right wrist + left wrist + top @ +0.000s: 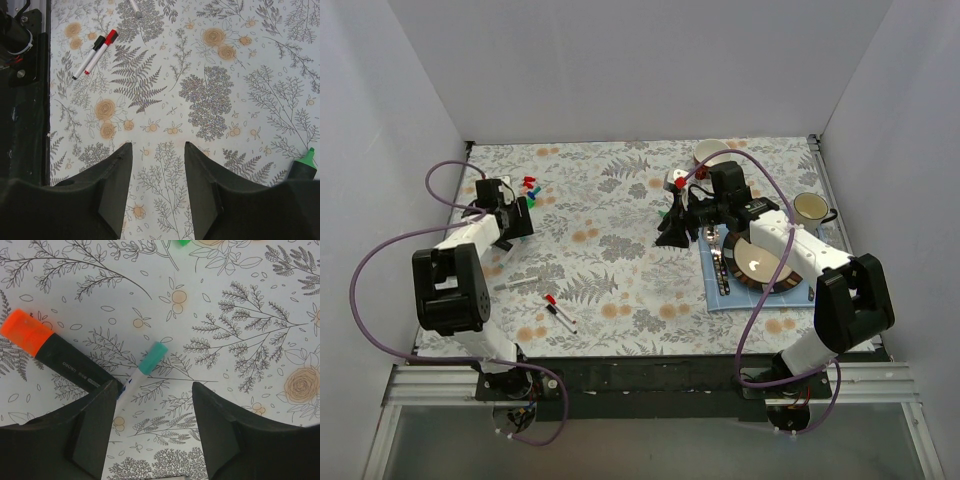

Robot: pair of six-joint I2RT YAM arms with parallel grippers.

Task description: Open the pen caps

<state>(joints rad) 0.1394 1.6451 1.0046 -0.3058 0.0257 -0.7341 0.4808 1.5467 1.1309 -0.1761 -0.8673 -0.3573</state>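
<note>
Table [620, 200] covered by floral cloth; both arms stretched out over it.

Left arm reaches to the far left part; left gripper [155, 390] low over the cloth, fingers [95, 425] spread wide, nothing clamped.

Right arm reaches toward mid-table; right gripper [157, 145] also spread, only bare cloth between its fingers [112, 185].

Blue placemat [715, 298] at the right side, dark-rimmed plate [760, 262] on it, cutlery [722, 262] along the mat's left edge; mug [810, 208] beyond the mat by the right wall; bowl [710, 152] at the far edge.

Black marker with orange cap [50, 347] lies slanted beside the left gripper, its dark end meeting the finger on the left of that wrist view; touching or not, cannot tell.

White pen [131, 385] with teal cap [153, 358] lies on the cloth between the left fingers, cap on and pointing away from the wrist.

Two pens side by side near the front, left of centre, red cap [111, 35] and black cap [99, 40] both on; grey-ended pen [517, 284] just beyond them.

Small cluster of loose coloured bits [531, 188], red, blue and green, just past the left gripper; too small to tell what they are.

Green-tipped marker [305, 167] at the right margin of the right wrist view.
</note>
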